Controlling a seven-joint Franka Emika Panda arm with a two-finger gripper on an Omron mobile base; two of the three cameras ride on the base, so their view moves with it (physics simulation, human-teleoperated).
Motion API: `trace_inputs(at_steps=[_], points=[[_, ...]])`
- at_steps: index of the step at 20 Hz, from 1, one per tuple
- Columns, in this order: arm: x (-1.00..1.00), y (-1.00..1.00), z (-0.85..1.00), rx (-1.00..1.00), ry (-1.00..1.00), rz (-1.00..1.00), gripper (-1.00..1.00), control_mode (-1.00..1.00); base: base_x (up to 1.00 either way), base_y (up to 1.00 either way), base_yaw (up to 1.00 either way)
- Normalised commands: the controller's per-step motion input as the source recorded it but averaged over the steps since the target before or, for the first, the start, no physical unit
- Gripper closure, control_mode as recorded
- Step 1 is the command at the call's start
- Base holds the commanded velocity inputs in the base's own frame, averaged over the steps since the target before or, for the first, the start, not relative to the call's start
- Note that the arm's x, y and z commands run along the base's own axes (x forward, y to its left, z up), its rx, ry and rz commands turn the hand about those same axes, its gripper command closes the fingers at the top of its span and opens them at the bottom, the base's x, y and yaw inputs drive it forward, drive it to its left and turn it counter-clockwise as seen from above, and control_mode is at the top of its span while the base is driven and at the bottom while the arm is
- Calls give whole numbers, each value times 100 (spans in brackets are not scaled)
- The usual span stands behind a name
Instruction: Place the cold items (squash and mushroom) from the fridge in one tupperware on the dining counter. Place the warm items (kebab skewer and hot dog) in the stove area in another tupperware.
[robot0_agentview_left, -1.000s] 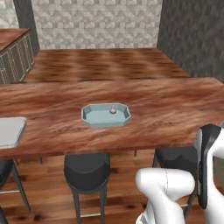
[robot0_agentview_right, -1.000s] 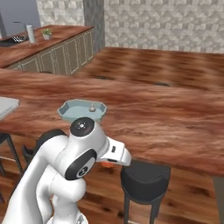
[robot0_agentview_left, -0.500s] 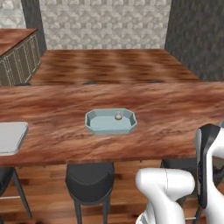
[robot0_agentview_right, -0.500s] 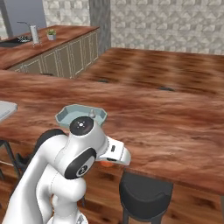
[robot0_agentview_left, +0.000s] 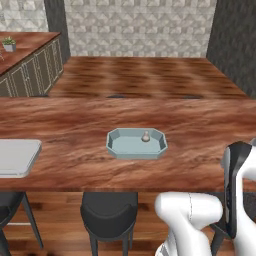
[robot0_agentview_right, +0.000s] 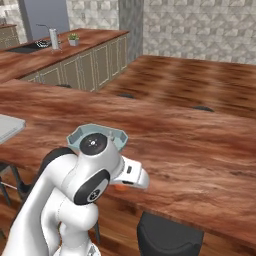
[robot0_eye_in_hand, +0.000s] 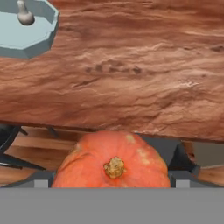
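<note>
Squash (robot0_eye_in_hand: 114, 165), orange and stem-up, sits clamped in the end effector (robot0_eye_in_hand: 114, 177), jaws wide around its bulk, carried just short of the worktop (robot0_eye_in_hand: 131, 78) edge. Ahead lies the tupperware (robot0_agentview_left: 136, 143) holding the mushroom (robot0_agentview_left: 145, 136), the likely drop spot for both cold items.

The arm (robot0_agentview_right: 75, 200) is glossy white, built of fat rounded segments. One joint ends in a dark round cap (robot0_agentview_right: 93, 145) with a pale centre, another shows a black disc on its side. In the left base view a dark curved panel (robot0_agentview_left: 234, 190) edges a white link.
</note>
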Motion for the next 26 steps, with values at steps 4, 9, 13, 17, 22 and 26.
trace_inputs(at_steps=[4,9,13,17,22,26], points=[[20,7,0,-4,10,33,100,-100,0,0,0],[37,80,1,-15,10,22,100,-100,0,0,0],[44,100,13,-24,16,1,100,-100,0,0,0],[76,78,-2,-4,15,5,100,-100,0,0,0],[93,35,-1,7,4,11,100,-100,0,0,0],[100,0,-2,23,4,19,100,-100,0,0,0]])
